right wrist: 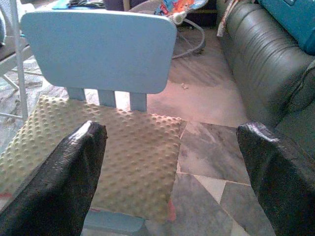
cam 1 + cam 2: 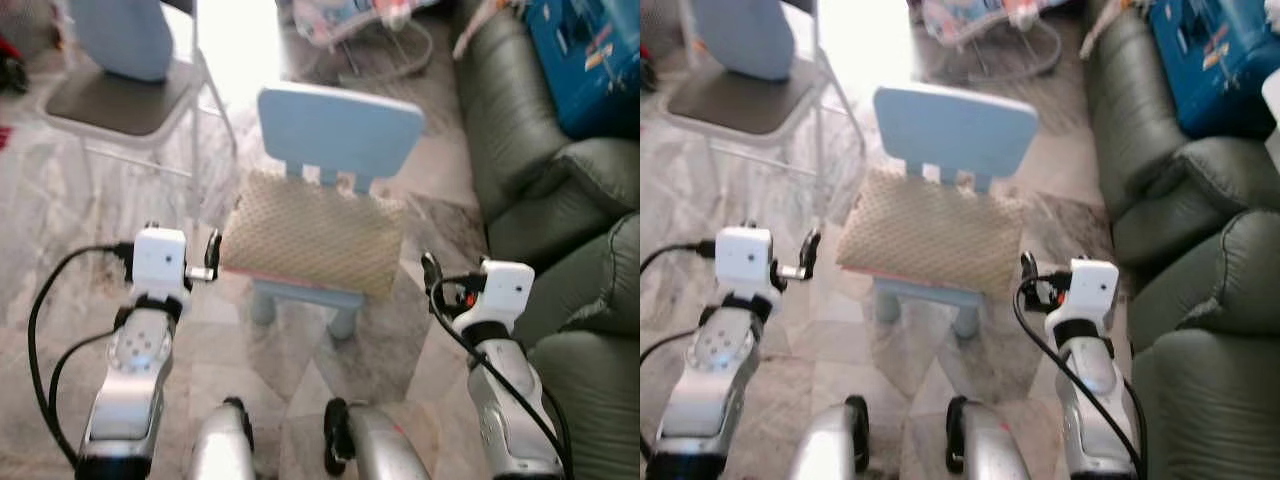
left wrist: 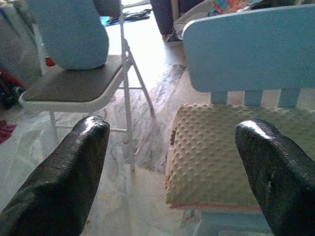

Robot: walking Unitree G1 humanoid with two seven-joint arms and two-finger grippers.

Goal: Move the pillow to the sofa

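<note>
Pillow (image 2: 315, 233) lay on the small chair (image 2: 338, 130); both grippers' fingers (image 3: 64, 182) were wide open, empty, so you should have squeezed from both sides.

My arms are silver metal, each capped at the wrist by a white box. Black cables loop from the left arm (image 2: 125, 400) and trail along the right arm (image 2: 510, 400). Round screw holes dot the left forearm. A red spot shows by the right wrist. My fingers (image 3: 64, 182) are black and finely textured.
</note>
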